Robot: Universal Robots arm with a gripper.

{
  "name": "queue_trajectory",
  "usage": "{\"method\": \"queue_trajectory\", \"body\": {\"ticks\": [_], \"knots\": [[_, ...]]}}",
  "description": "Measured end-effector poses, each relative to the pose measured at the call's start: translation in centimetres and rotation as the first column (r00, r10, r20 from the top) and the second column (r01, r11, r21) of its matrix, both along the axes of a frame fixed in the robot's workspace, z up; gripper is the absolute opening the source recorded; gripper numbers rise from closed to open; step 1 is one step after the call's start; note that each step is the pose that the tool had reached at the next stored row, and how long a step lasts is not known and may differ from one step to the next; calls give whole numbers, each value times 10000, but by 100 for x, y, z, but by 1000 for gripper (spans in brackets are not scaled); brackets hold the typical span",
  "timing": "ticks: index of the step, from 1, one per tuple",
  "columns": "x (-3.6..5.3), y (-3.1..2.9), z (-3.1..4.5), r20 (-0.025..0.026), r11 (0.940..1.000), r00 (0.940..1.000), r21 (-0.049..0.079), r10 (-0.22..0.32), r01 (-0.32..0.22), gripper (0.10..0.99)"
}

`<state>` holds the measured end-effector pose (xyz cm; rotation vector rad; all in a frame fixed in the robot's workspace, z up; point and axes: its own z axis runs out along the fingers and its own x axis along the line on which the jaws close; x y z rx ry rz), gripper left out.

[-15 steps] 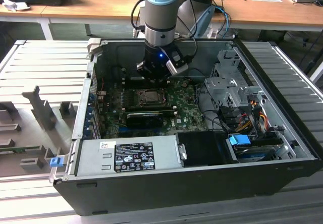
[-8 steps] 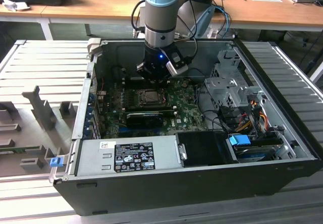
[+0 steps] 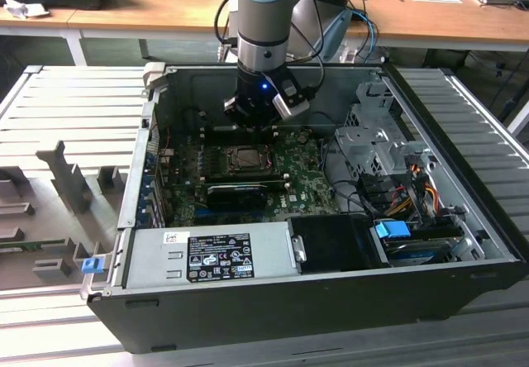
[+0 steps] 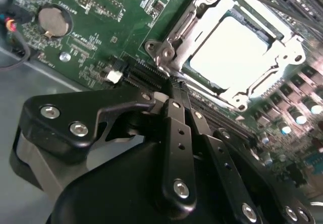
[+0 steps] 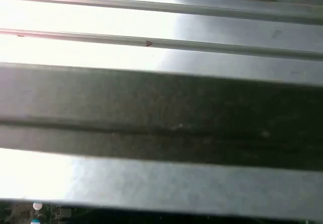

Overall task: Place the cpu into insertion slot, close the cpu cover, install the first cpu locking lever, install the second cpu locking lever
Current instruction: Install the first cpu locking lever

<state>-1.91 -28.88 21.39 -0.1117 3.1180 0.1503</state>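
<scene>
Over the motherboard point(image 4: 101, 37), inside the open computer case point(image 3: 463, 293), your pincer point(image 4: 174, 90) hangs just beside the insertion slot point(image 4: 229, 57), fingers pressed together on nothing, which suits pushing rather than grasping. You can see the cpu point(image 4: 232, 55) already seated, bright under the cpu cover point(image 4: 202, 17), whose frame lies flat around it, so placing looks done and the levers remain.

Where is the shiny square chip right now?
The cpu sits in the insertion slot on the green motherboard, framed by the cpu cover, just beyond the gripper.
</scene>
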Motion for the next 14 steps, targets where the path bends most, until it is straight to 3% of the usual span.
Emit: {"method": "queue_trajectory", "body": {"ticks": [2, 7, 14], "knots": [[3, -1, 36, -2, 10000, 10000, 2, 3, -3, 106], [4, -67, 36, -12, 10000, 10000, 1, 0, 0, 106], [4, -110, 37, -12, 10000, 10000, 0, 0, 0, 106]]}}
